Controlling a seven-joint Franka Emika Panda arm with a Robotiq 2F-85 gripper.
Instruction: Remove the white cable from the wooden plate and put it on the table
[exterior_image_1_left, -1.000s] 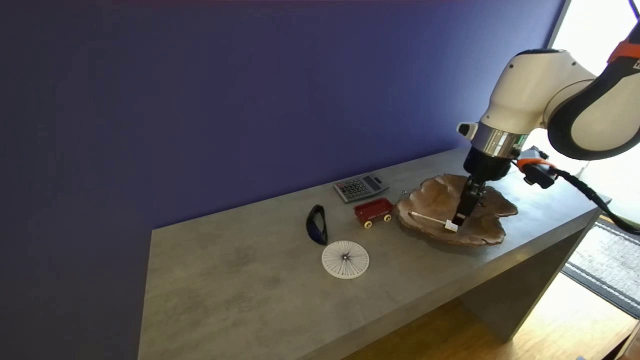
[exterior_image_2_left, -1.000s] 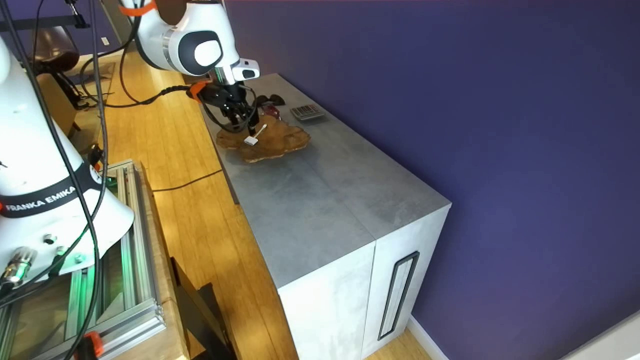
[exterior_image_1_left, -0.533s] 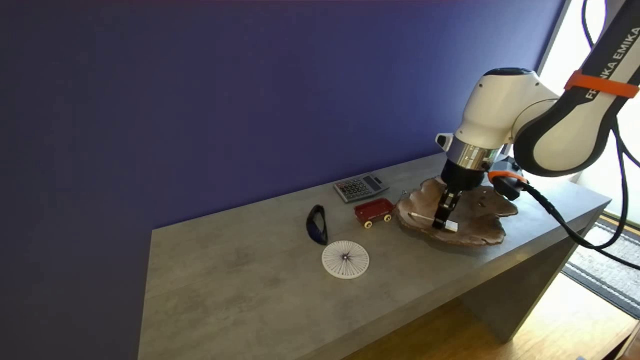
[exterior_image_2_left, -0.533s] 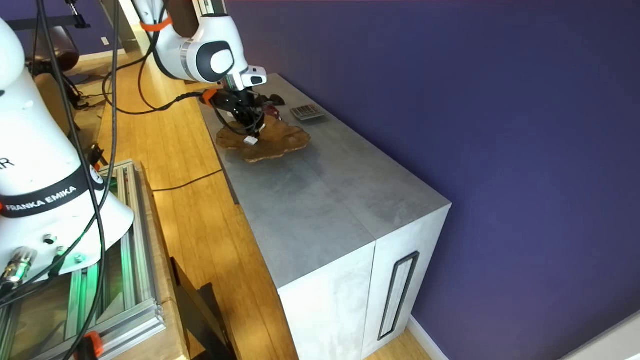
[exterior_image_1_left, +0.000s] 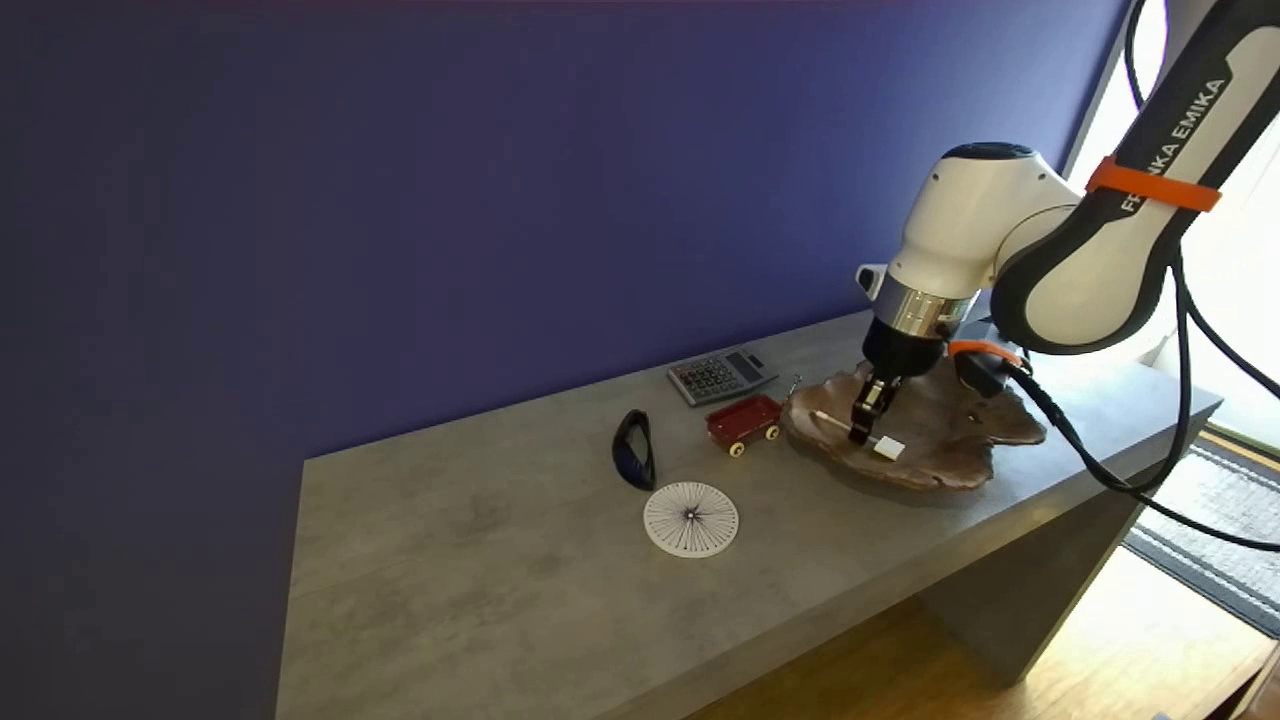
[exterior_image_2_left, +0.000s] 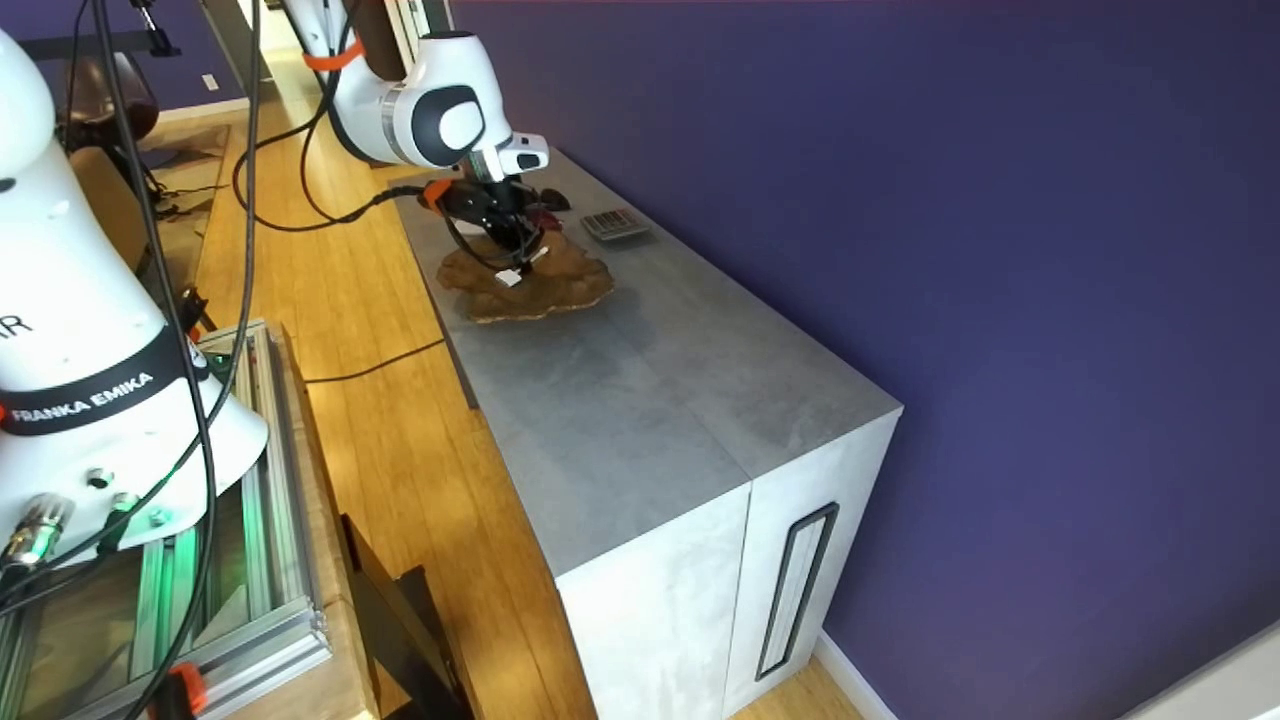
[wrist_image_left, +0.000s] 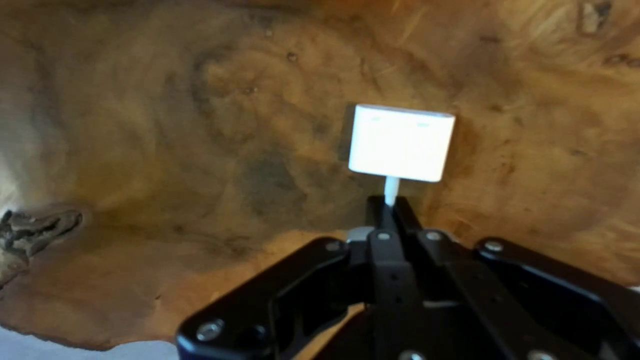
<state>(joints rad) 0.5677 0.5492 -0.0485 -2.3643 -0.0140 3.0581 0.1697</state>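
The white cable, a flat white connector with a thin lead, lies in the wooden plate. Around that lead, just behind the connector, the jaws of my gripper have come together in the wrist view. In an exterior view the connector shows on one side of the gripper, and the lead's far end on the opposite side. The wavy-rimmed brown plate rests on the grey table. The stretch of lead between the fingers is hidden.
A red toy wagon stands right beside the plate's rim. Farther along the table are a calculator, a black curved object and a flat white disc. A purple wall runs along the table's back edge.
My gripper has moved over to the lead and closed on it. The plate has turned slightly, the connector has shifted with it, and the wagon has been nudged a little.
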